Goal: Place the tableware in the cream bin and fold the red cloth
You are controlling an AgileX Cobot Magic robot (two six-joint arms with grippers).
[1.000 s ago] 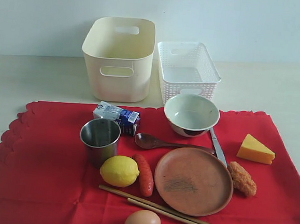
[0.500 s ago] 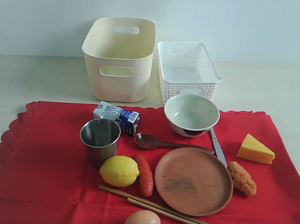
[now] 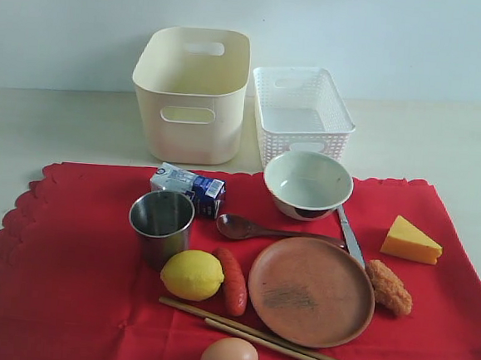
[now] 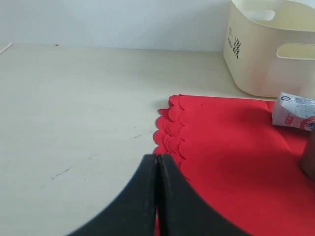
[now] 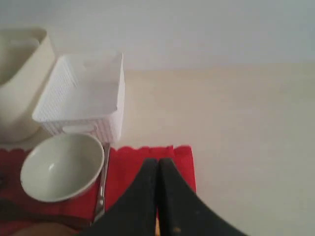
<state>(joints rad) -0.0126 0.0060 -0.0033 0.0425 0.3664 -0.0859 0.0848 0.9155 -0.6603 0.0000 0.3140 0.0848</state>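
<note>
The red cloth (image 3: 66, 283) lies spread flat on the table. On it stand a steel cup (image 3: 161, 222), a white bowl (image 3: 307, 184), a round brown plate (image 3: 311, 291), a dark wooden spoon (image 3: 257, 229), a metal knife (image 3: 351, 237) and wooden chopsticks (image 3: 278, 343). The cream bin (image 3: 191, 93) stands empty behind the cloth. Neither arm shows in the exterior view. My left gripper (image 4: 157, 158) is shut and empty above the cloth's scalloped edge (image 4: 170, 132). My right gripper (image 5: 157, 162) is shut and empty over the cloth's far corner (image 5: 172, 157), beside the bowl (image 5: 61, 166) and knife (image 5: 102, 187).
A white lattice basket (image 3: 301, 111) stands right of the cream bin. On the cloth also lie a blue-white carton (image 3: 187, 187), lemon (image 3: 192, 275), sausage (image 3: 232, 281), egg (image 3: 229, 359), cheese wedge (image 3: 411, 240) and a fried piece (image 3: 389, 287). Bare table (image 4: 74, 113) flanks the cloth.
</note>
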